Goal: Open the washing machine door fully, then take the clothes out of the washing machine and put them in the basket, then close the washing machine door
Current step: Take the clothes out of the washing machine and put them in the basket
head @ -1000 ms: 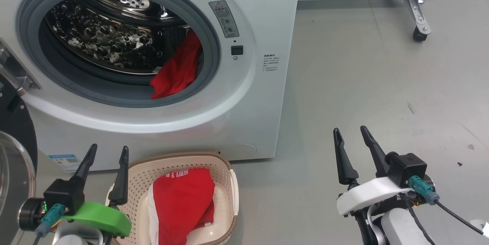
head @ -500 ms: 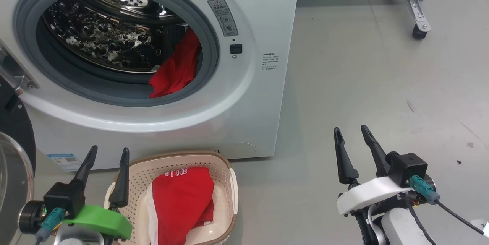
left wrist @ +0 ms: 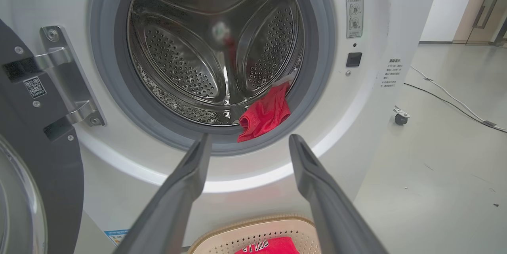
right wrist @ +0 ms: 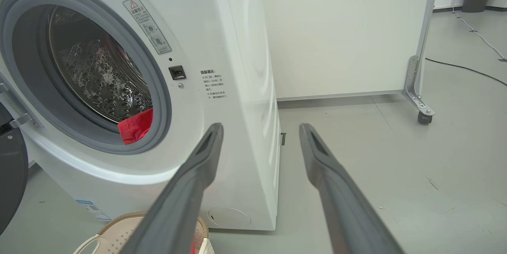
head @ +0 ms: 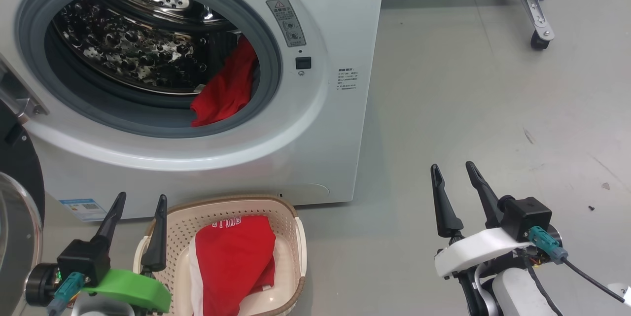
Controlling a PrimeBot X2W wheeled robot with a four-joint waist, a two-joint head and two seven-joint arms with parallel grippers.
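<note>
The white washing machine (head: 315,123) stands open, its black-rimmed door (head: 17,197) swung out at the far left. Red clothes (head: 224,91) lie at the drum's lower right edge, also seen as red clothes (left wrist: 263,113) in the left wrist view and red clothes (right wrist: 136,129) in the right wrist view. Another red garment (head: 231,262) with white lettering lies in the cream basket (head: 288,217) on the floor before the machine. My left gripper (head: 140,199) hangs open just left of the basket. Over bare floor to the right, my right gripper (head: 452,168) is open and empty.
A white panel on a metal leg with a caster (head: 538,40) stands behind the machine at the upper right. Grey floor (head: 468,99) stretches to the right of the machine. Cables (left wrist: 447,99) run along the floor far right.
The head view has shifted slightly, so the machine sits a little higher and further left in the picture. Both grippers stay open and in place.
</note>
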